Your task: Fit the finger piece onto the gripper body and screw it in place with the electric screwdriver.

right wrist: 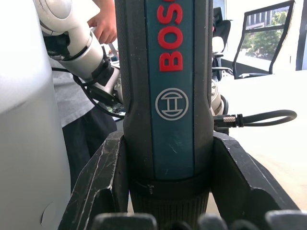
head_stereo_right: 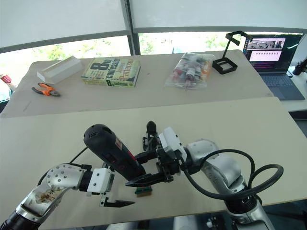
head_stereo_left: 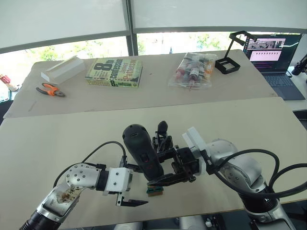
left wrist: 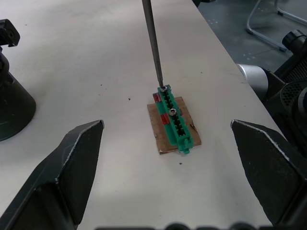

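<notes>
My right gripper [head_stereo_left: 156, 170] is shut on the electric screwdriver [head_stereo_left: 142, 152], a black Bosch tool held tilted with its bit pointing down. The bit's tip [left wrist: 161, 85] touches a screw at one end of a small green block [left wrist: 173, 122] lying on a brown card near the table's front edge. My left gripper [left wrist: 166, 125] hovers wide open over that block, gripping nothing. The gripper body [head_stereo_left: 162, 139], black with an upright pointed finger, stands just behind the screwdriver; its round base [left wrist: 10, 103] also shows in the left wrist view. A loose finger piece is out of view.
On the far table lie orange-handled pliers [head_stereo_left: 50, 89], a white box [head_stereo_left: 62, 70], a book [head_stereo_left: 114, 72], a bag of small bottles [head_stereo_left: 193, 70] and a black stand [head_stereo_left: 227, 64]. A laptop [head_stereo_left: 274, 52] sits at the far right. A person's hand [right wrist: 103, 24] shows in the right wrist view.
</notes>
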You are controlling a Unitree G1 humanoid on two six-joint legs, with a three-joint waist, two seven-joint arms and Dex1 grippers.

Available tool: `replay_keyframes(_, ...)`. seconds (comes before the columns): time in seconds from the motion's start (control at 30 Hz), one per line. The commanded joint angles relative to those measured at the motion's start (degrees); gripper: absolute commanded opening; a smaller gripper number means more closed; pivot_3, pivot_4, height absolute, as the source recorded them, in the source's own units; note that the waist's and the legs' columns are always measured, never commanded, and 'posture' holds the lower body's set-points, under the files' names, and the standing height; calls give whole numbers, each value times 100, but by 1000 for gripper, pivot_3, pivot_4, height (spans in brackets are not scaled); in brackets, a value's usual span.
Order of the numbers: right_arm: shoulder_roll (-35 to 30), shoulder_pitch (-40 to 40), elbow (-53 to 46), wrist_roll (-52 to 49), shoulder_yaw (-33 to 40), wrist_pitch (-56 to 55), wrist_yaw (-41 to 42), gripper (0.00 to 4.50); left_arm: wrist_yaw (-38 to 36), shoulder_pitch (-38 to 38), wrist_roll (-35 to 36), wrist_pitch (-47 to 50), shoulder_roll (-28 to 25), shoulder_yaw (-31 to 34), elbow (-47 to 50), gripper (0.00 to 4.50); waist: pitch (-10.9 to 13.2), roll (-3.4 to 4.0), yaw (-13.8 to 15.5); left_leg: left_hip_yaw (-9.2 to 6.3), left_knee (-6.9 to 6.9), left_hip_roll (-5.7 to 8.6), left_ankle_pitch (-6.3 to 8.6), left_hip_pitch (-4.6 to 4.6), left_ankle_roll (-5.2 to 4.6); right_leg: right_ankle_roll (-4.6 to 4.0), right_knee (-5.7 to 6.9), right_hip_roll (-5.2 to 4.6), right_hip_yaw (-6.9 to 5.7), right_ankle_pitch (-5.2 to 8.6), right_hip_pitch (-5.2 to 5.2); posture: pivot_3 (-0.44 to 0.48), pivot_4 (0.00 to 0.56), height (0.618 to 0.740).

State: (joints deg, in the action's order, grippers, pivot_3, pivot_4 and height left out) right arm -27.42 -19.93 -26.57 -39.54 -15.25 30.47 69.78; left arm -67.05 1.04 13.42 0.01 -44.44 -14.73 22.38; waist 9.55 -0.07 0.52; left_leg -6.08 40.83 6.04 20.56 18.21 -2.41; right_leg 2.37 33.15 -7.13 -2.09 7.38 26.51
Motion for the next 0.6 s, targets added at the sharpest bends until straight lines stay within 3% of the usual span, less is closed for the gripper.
replay_keyframes(0.03,60,-80,-257,-198,68,-94,1,1922,-15,-15,13,-98,20,-7,41,4500,0,0,-1,0,0,0,0,0,0,0,0,0,0,0,0,0,150,738)
replay_keyframes(0.6,22,-24,-159,-203,98,-166,165,1922,-5,-43,18,-119,26,14,-7,4500,0,0,1,0,0,0,0,0,0,0,0,0,0,0,0,0,150,738)
